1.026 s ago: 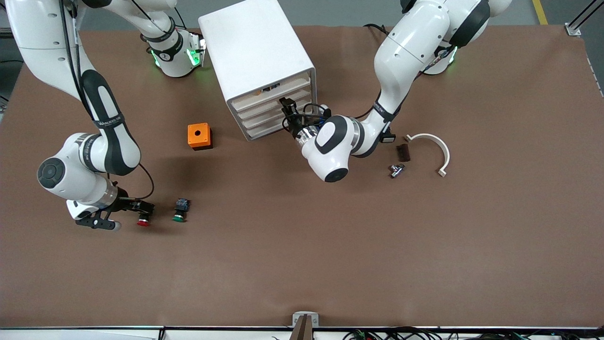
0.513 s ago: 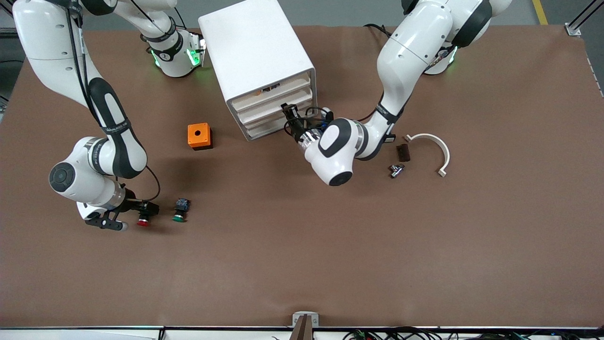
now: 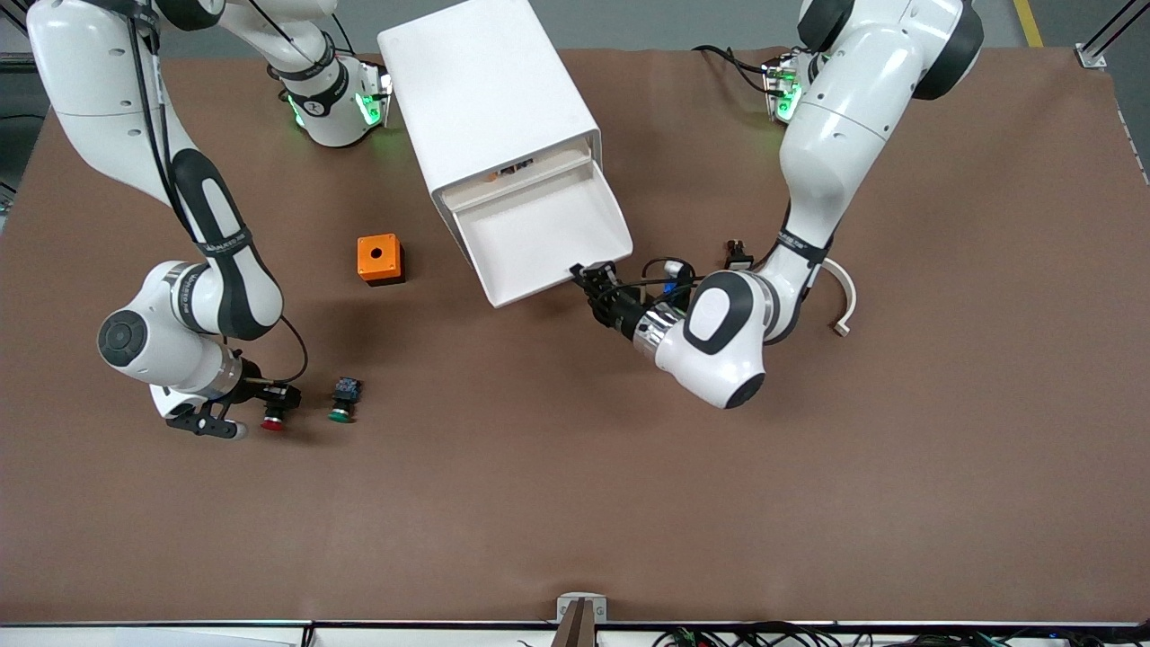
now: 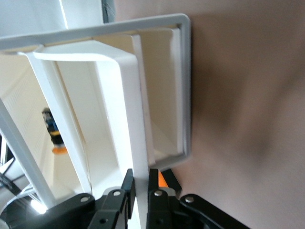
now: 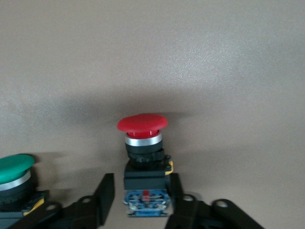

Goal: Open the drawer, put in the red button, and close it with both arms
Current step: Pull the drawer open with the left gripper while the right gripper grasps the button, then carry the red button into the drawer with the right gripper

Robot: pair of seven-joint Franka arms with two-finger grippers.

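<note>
The red button [image 3: 272,419] lies on the brown table near the right arm's end, its red cap [image 5: 142,123] pointing away from my right gripper [image 3: 275,402]. That gripper [image 5: 140,185] straddles the button's black-and-blue block; one finger [image 5: 174,187] is against it and the other [image 5: 106,191] stands a little apart. The middle drawer [image 3: 503,283] of the white cabinet [image 3: 476,81] is pulled far out, and nothing shows in it. My left gripper [image 3: 593,280] is shut on the drawer's white handle [image 4: 125,95], which its pads [image 4: 153,177] pinch.
A green-capped button [image 3: 341,403] lies beside the red one, toward the left arm's end. An orange box with a hole [image 3: 378,258] sits beside the cabinet. A white curved clip [image 3: 844,292] lies under the left arm's elbow.
The left arm has pulled the drawer out toward the front camera. The right gripper's fingers have narrowed around the red button's block.
</note>
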